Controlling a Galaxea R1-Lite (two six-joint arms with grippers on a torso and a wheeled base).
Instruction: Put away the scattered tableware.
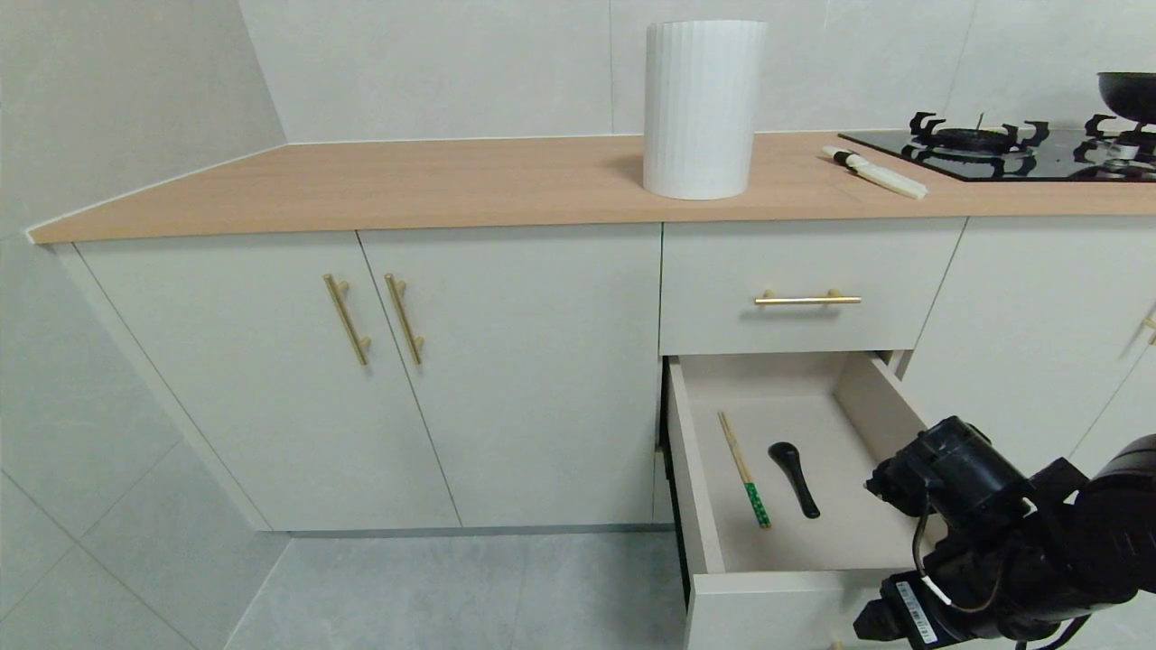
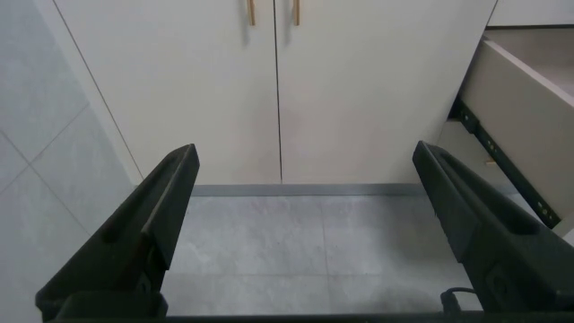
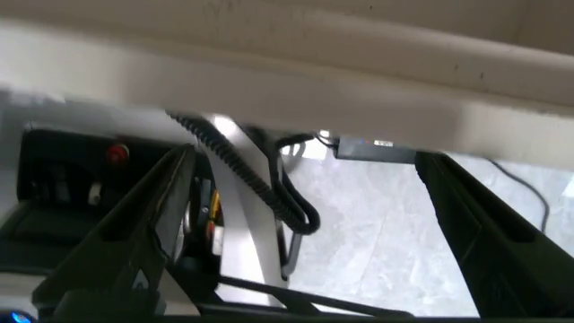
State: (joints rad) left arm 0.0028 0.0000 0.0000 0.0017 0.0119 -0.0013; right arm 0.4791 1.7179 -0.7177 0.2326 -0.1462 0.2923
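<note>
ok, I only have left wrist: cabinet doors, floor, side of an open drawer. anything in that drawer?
Observer: Yes, chopsticks and a black spoon lie apart on the drawer floor.
Operator: anything on the counter?
Observer: A pale long utensil, maybe a knife, lies on the countertop near the hob.
Operator: right gripper?
Observer: The right gripper is open, holding nothing.

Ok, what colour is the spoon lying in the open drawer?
The small soup spoon is plain black all over, shown best in the head view.
</note>
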